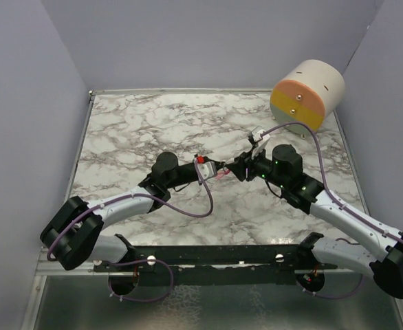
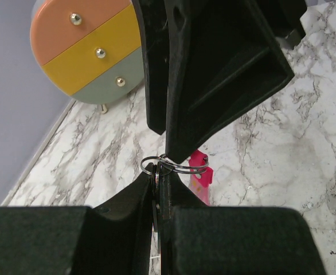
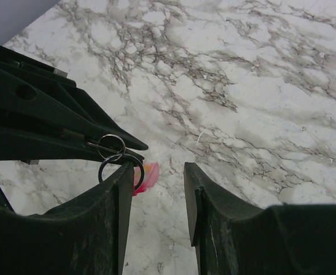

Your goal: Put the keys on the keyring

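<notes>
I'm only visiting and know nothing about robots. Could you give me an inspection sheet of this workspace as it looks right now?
Surface: marble-patterned table, no spills seen.
Job's things: key, apparently the thin dark piece pinched at the rings; keyring, a pink tag behind two overlapping metal rings. Whether the key is threaded cannot be told.
Clutter: round drawer unit at the far right corner.
Grippers: left gripper shut on the key; right gripper open, one finger at the rings.
Cables: purple cables run along both arms.
Surroundings: plain lilac walls.
</notes>
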`<state>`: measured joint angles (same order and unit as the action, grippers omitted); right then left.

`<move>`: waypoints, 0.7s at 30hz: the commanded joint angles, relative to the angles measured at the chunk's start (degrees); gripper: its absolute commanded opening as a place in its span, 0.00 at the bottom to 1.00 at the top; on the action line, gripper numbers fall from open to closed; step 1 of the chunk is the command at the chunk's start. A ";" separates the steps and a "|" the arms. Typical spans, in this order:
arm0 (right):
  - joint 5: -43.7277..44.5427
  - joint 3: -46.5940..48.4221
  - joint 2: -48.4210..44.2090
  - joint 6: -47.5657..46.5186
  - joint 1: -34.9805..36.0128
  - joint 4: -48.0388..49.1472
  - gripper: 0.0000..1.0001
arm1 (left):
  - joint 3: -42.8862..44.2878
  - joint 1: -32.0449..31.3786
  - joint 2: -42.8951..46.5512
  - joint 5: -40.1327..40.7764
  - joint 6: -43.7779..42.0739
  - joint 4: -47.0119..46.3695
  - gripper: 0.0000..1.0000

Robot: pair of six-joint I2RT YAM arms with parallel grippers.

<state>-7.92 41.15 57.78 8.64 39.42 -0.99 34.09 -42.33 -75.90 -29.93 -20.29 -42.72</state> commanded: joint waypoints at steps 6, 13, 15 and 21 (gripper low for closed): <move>-4.12 1.66 2.25 -0.81 0.15 0.20 0.39 | 1.95 0.47 2.08 -4.93 -2.12 0.70 0.00; -5.56 1.44 2.34 -1.08 0.22 0.75 0.29 | 2.20 0.49 1.75 -5.29 -2.38 0.93 0.00; -5.75 1.39 2.50 -1.00 0.22 0.99 0.21 | 2.26 0.47 1.72 -5.46 -2.38 1.05 0.00; -5.50 1.20 2.13 -0.87 0.21 1.34 0.03 | 2.45 0.55 1.67 -5.23 -2.45 1.19 0.00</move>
<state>-12.40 41.17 59.96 8.03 39.42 -0.78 34.28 -41.74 -75.16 -32.62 -22.02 -40.99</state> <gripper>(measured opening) 0.051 0.084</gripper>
